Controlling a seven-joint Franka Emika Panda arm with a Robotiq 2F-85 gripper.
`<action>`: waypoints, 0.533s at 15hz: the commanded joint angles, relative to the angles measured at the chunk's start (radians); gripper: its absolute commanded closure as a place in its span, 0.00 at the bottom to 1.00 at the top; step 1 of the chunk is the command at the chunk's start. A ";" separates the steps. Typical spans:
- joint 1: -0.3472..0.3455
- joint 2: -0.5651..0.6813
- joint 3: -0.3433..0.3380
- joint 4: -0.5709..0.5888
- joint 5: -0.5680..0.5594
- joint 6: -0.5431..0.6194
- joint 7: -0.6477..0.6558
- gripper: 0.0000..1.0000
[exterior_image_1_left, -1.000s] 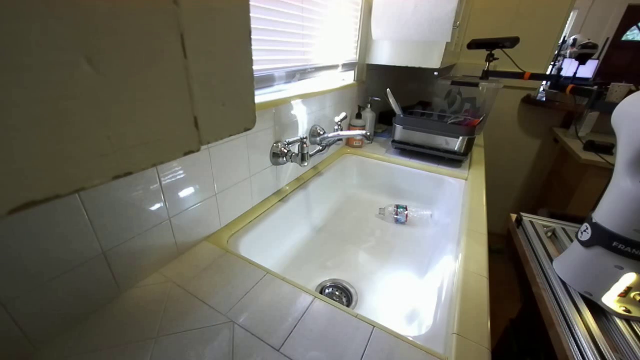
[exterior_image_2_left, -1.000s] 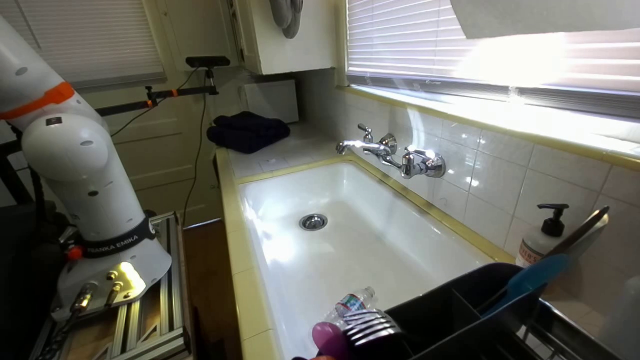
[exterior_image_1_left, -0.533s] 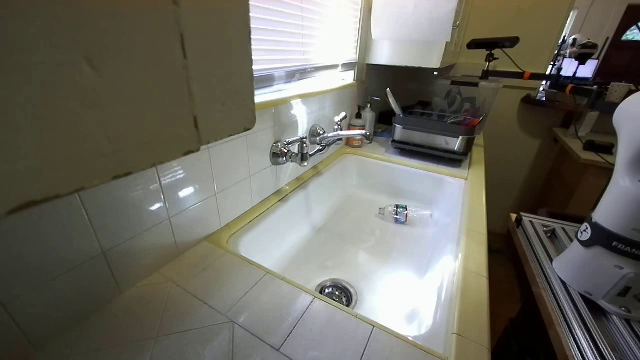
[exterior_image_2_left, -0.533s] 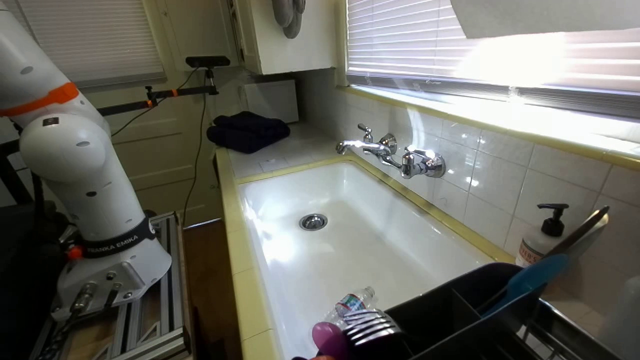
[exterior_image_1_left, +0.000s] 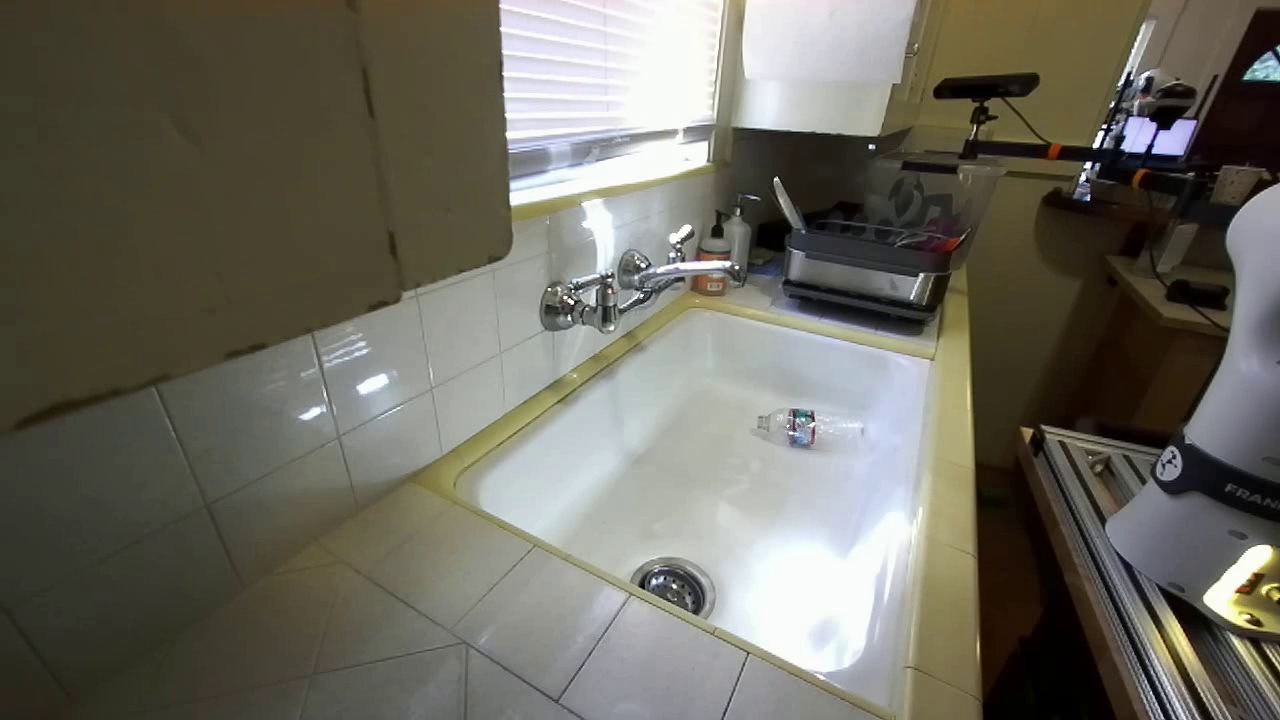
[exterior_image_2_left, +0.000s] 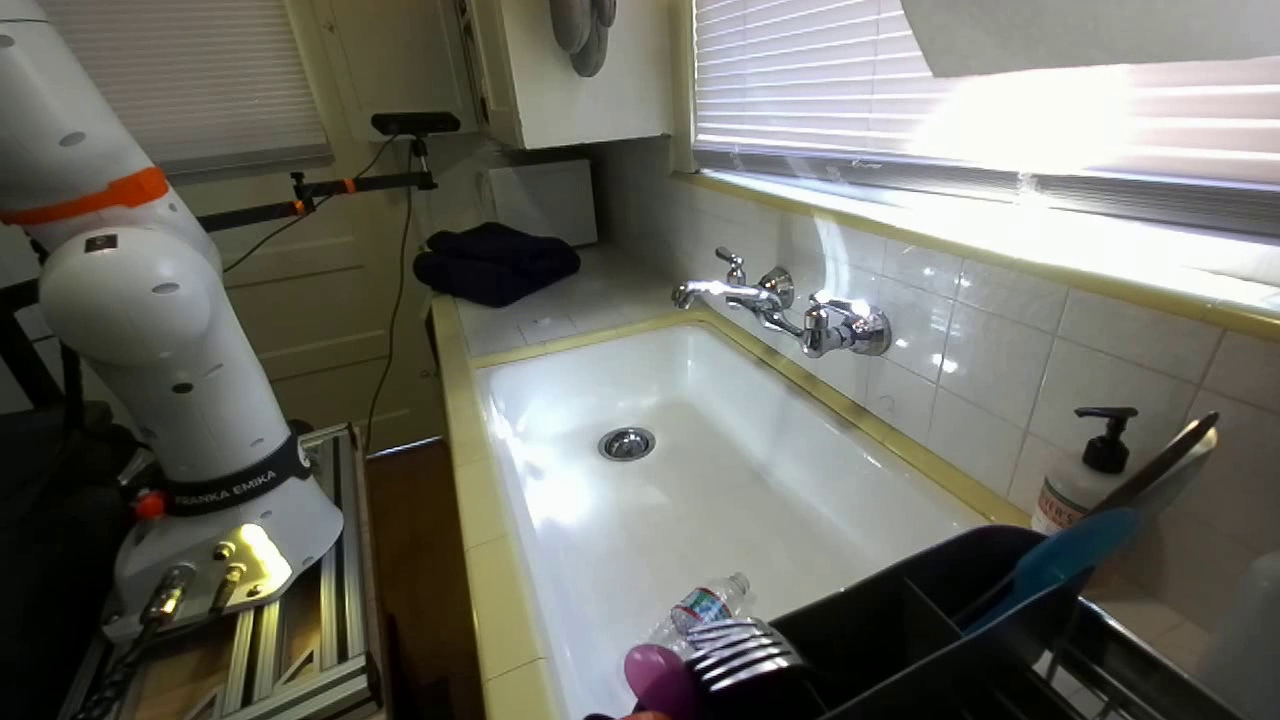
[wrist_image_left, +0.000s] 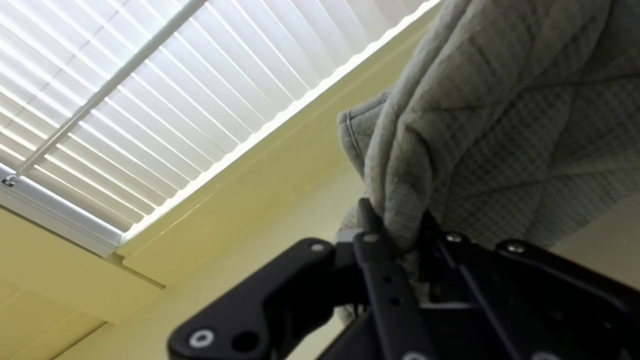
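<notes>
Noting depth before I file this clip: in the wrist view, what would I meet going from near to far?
Nearest first: gripper → cloth → rod → blinds.

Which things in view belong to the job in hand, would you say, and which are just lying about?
In hand:
gray cloth, held
gripper, closed on it

Apparently lying about:
clear bottle, on its side in the sink
dark cloth bundle, on the counter
dish rack
orange-labelled pump bottle
</notes>
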 joint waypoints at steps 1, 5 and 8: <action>0.000 0.003 0.000 0.004 0.000 0.001 -0.002 0.82; 0.000 0.008 0.003 0.010 0.001 0.007 -0.006 0.82; 0.000 0.009 0.004 0.010 0.001 0.008 -0.007 0.82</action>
